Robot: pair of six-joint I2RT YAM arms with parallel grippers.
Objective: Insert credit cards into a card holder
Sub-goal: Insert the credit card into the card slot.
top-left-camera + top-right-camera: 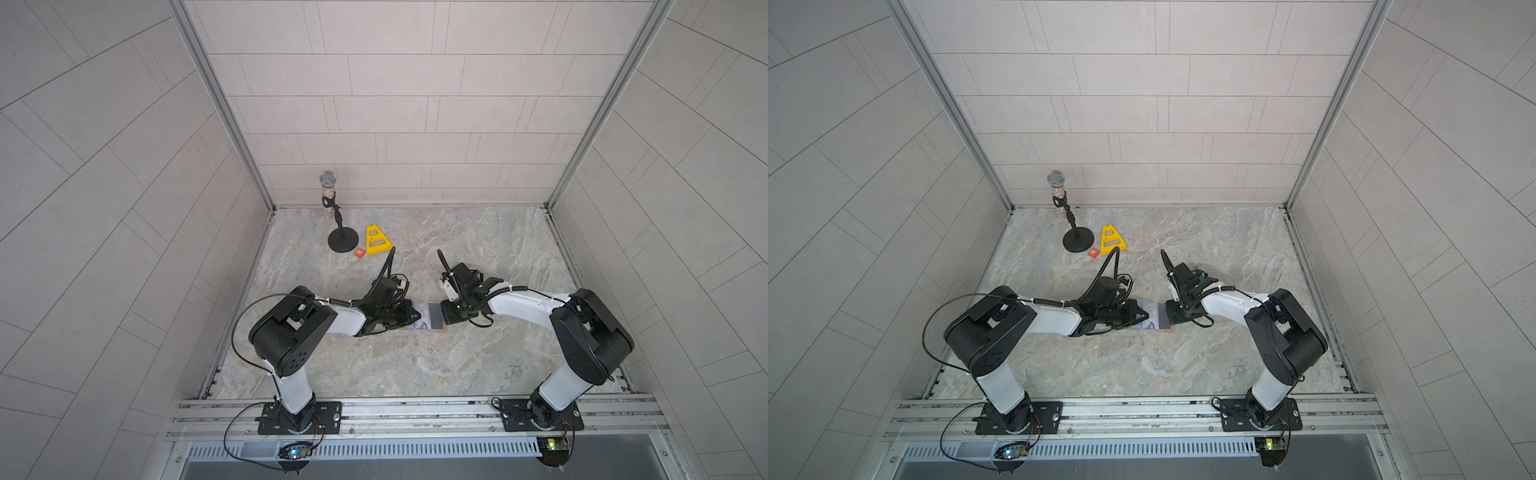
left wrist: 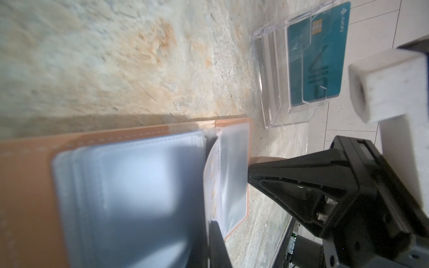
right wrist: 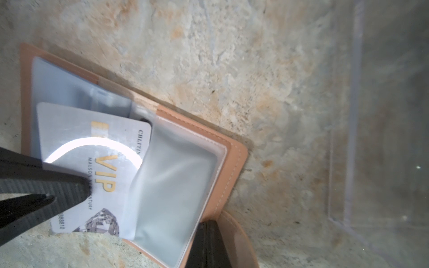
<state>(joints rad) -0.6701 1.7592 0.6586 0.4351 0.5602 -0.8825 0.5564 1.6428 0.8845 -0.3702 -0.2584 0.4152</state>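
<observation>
Right wrist view: your left gripper (image 3: 70, 189) pinches the pale card (image 3: 92, 143), partly inside the card holder (image 3: 236, 157); your right gripper (image 3: 206, 234), closed, presses its edge.

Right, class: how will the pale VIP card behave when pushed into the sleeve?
The pale VIP card looks flat and unbent, so probably stiff. Its bright glare suggests a slippery face. The clear sleeve looks wrinkled, so it may buckle.

Left end effector (image 1: 414, 316) with pale credit card (image 1: 423, 320) at card holder (image 1: 434, 321), right end effector (image 1: 445, 311) opposite
</observation>
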